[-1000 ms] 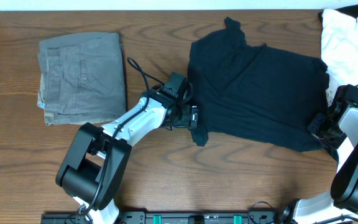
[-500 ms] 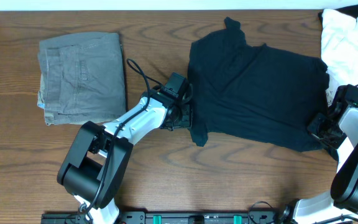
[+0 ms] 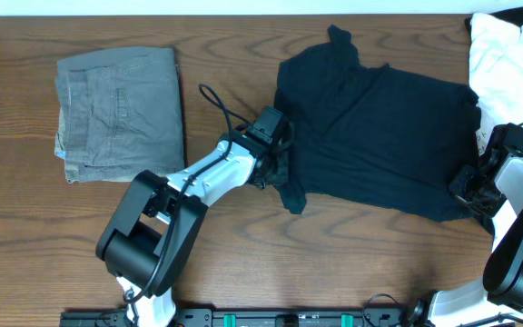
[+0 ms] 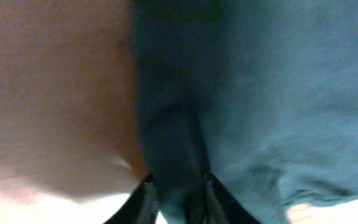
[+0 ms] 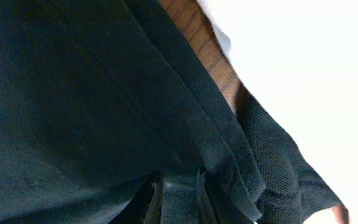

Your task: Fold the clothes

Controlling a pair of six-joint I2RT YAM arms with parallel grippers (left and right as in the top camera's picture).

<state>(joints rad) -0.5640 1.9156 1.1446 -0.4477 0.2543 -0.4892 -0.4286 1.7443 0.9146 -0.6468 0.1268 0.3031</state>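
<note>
Overhead first: you're at the grab-the-edges stage, and nothing is folded over yet. The plain black short-sleeved T-shirt (image 3: 379,136) lies spread on the right half of the brown wooden table (image 3: 243,36). Your left gripper (image 3: 278,170) sits on the shirt's left edge, low down, and your right gripper (image 3: 468,186) on its lower right corner. The folded grey-green trousers (image 3: 121,113) lie well apart on the left. A crumpled white garment (image 3: 507,64) sits just beside the shirt at the far right.

Left wrist: the jaws stand close together with a ridge of dark cloth pinched up between them, bare wood beside it. I read that as clenched on the shirt's edge (the picture is blurry, so I can't tell how deep the bite is).

Right wrist: same story, narrow jaws with the hemmed edge running between them, so it's grasping the shirt. The white garment is right there, with a strip of wood between.

Next, I'd guess you lift both pinches together and carry one side over the other. That thin fabric will probably sag or slip, so keep the two grips level and steer clear of the white garment.

The surface is smooth-looking wood grain. Of the room, only a pale strip shows past the far edge.
</note>
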